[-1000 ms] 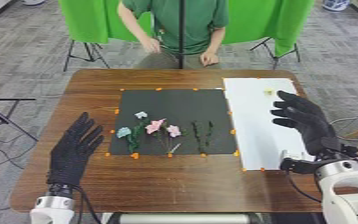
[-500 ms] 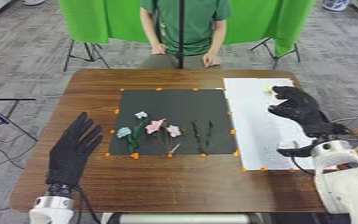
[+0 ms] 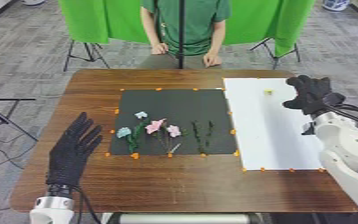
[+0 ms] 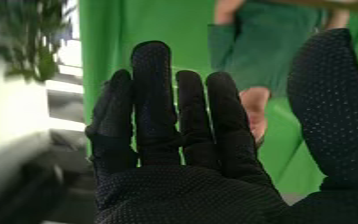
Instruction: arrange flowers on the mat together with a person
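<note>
In the head view, my right hand (image 3: 312, 95) is at the far right corner of the table, over the white sheet's edge. A small pale yellow flower (image 3: 269, 92) lies on the white sheet (image 3: 269, 130), left of that hand. The right wrist view shows my right hand (image 4: 184, 192) partly open, its fingers bending with nothing in them. My left hand (image 3: 69, 157) rests open left of the black mat (image 3: 175, 100). On the mat lie blue flowers (image 3: 124, 132), pink flowers (image 3: 155, 126) and green stems (image 3: 209, 134).
Orange tape pieces (image 3: 135, 155) line the mat's edges. A person sits across the brown table (image 3: 184, 185), both hands low by its far edge. Green cloth (image 3: 255, 20) hangs behind.
My right hand has moved away from above the white sheet to the far right, its fingers first wide open, now bending. The person's hand has lowered. The flowers and my left hand stay put.
</note>
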Available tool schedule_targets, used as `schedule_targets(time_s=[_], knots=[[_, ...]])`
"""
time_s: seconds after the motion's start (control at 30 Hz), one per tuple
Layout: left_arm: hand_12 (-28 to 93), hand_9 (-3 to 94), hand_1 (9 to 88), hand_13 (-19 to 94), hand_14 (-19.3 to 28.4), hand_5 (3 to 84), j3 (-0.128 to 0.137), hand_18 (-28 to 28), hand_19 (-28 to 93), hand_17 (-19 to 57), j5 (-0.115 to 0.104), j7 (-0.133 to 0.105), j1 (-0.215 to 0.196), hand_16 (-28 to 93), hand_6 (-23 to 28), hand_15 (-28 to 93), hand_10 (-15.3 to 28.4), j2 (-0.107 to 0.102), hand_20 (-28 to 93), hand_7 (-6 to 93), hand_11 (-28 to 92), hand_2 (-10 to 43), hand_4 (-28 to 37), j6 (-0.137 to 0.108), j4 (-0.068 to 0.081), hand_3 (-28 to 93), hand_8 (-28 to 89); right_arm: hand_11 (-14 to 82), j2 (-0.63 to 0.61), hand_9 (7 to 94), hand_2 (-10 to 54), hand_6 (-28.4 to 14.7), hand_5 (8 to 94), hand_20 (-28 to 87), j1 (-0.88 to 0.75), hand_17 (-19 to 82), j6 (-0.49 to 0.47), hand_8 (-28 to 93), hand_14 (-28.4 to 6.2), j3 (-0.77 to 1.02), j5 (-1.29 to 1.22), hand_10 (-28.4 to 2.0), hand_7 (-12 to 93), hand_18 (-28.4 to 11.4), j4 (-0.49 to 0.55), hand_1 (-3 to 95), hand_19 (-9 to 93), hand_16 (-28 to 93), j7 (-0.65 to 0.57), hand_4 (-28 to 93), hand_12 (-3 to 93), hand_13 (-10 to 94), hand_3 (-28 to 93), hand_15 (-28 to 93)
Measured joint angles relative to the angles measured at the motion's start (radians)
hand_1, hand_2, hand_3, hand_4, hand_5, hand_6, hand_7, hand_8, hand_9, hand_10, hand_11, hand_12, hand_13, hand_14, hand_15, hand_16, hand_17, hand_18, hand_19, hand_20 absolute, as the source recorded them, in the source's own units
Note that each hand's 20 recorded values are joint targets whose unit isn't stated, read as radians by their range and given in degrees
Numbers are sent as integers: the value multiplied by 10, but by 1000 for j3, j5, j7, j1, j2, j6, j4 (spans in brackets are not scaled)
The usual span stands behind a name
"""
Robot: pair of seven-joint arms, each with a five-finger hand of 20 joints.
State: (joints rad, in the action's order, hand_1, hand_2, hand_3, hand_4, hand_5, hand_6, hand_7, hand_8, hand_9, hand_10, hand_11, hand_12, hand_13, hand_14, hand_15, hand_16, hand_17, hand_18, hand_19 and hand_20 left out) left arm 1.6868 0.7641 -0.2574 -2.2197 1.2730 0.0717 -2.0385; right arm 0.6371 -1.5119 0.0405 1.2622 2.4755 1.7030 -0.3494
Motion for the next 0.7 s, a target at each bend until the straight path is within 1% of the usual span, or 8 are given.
schedule_targets(time_s=[0.13,0.2,0.37,0.47,0.57,0.7], knots=[[134,216,263,201,131,306,-1,211,386,-110,0,-1,0,45,35,192,101,-1,91,127,155,-46,-283,-1,0,685,-84,231,-5,375,-95,-17,361,472,108,219,-99,-157,-90,-103,142,-63,275,-181,-89,381,828,132,6,-283,197,512,761,752],[134,216,263,201,131,306,-2,211,386,-110,0,-1,0,46,35,193,100,-2,91,127,154,-47,-283,-2,0,685,-84,240,-3,397,-95,-8,377,473,159,223,-125,-164,-89,-150,161,-60,289,-184,-132,396,828,132,10,-283,194,532,754,757],[134,216,263,201,131,305,-4,211,386,-110,0,-2,-2,46,35,192,100,-4,92,126,153,-47,-283,-3,0,686,-84,253,25,446,-95,11,414,474,264,239,-107,-179,-84,-235,161,-58,320,-190,-251,417,832,138,6,-283,190,573,741,763],[135,216,263,201,131,305,-5,211,385,-110,0,-2,0,46,35,193,101,-4,92,125,153,-46,-283,-3,0,685,-83,257,60,492,-95,22,445,475,303,246,-103,-189,-81,-245,166,-58,336,-194,-312,427,835,146,8,-283,186,590,731,762],[135,216,264,201,132,305,-7,211,386,-110,0,-2,3,46,35,193,101,-4,92,126,154,-46,-283,-2,1,684,-83,259,91,514,-95,28,465,478,324,248,-104,-194,-77,-244,172,-57,346,-195,-348,430,836,151,10,-283,185,594,733,763],[135,218,264,202,132,305,-8,211,385,-110,0,-2,7,46,35,194,102,-4,92,126,155,-47,-283,-2,2,686,-83,279,118,562,-95,38,497,485,332,251,-118,-198,-74,-238,176,-63,363,-195,-361,444,835,163,14,-283,190,609,723,768]])
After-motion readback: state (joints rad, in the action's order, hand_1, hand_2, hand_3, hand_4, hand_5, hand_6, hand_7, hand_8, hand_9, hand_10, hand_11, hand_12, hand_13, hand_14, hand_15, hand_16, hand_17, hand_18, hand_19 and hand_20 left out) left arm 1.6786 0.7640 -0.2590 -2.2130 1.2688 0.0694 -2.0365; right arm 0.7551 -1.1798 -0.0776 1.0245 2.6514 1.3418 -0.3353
